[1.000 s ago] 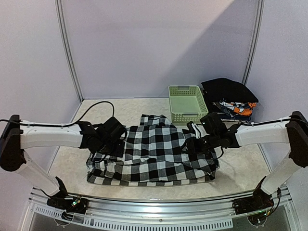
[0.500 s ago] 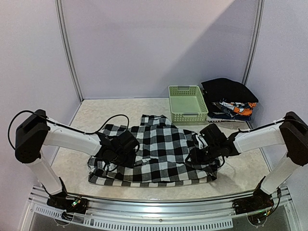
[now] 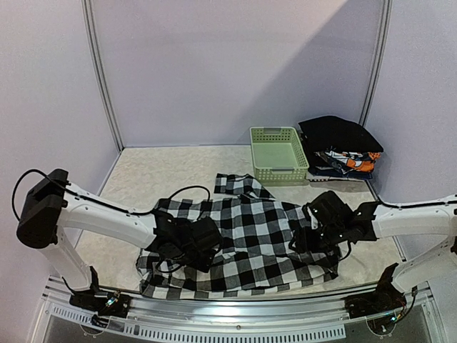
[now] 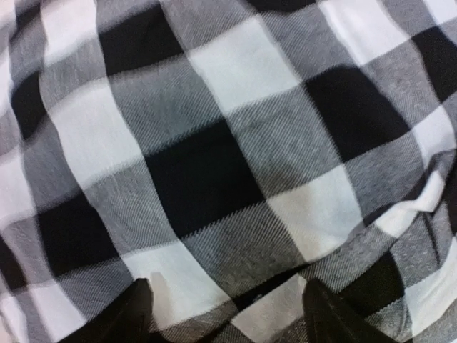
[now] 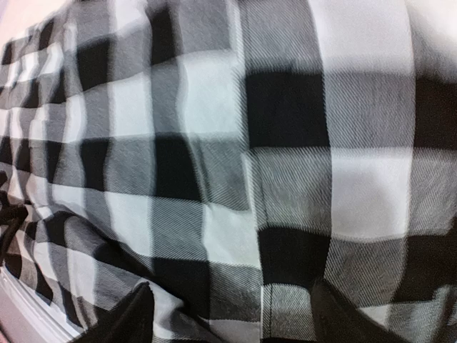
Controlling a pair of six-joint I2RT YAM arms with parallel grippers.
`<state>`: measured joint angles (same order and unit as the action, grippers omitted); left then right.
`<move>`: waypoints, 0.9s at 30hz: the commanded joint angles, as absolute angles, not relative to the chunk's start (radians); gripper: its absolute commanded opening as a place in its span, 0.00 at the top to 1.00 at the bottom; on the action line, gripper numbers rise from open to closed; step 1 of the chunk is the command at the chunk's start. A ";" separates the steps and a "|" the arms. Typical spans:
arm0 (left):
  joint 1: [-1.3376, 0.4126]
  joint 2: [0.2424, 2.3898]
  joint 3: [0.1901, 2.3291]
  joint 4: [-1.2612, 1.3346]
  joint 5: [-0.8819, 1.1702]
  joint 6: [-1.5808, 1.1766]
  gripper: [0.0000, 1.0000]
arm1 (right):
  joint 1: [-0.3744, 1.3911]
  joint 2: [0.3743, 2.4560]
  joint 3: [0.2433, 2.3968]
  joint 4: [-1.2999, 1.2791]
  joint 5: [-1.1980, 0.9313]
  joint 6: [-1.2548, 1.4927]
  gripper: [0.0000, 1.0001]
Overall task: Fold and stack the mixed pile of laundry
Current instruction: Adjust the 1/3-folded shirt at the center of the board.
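Starting at the left, you have the left end effector [image 3: 194,244] low over the checked shirt [image 3: 250,229], its fingers [image 4: 139,314] spread with only flat cloth between them. The shirt lies opened out on the near middle of the surface [image 3: 136,175]. Your right end effector [image 3: 313,234] hangs over the shirt's right edge, fingers likewise apart. Farther back stands the green basket [image 3: 278,153], then the black cloth [image 3: 339,132] atop printed pieces [image 3: 351,162].

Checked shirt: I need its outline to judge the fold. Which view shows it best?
Top external: the checked shirt shows almost whole, edges included. Both wrist views give only close-up patches of its fabric.
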<state>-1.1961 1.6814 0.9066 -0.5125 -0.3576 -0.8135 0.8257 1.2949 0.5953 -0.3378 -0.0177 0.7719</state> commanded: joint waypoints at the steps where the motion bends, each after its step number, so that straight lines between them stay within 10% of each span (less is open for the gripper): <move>1: -1.163 1.633 1.021 -0.646 -0.480 -0.710 0.17 | 0.814 1.238 0.754 -0.438 0.141 0.706 0.15; 4: -1.097 1.604 1.057 -0.641 -0.503 -0.626 0.13 | 0.768 1.261 0.841 -0.435 0.186 0.635 0.01; 27: -0.437 1.763 1.133 -0.343 -0.059 -0.277 0.25 | 0.554 1.992 1.553 -0.421 -0.228 0.191 0.04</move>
<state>-0.4595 1.7172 1.0725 -0.4561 -0.2230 -0.3359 0.5514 1.9087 1.4807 -0.3706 -0.1955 0.2527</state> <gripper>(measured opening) 0.775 0.965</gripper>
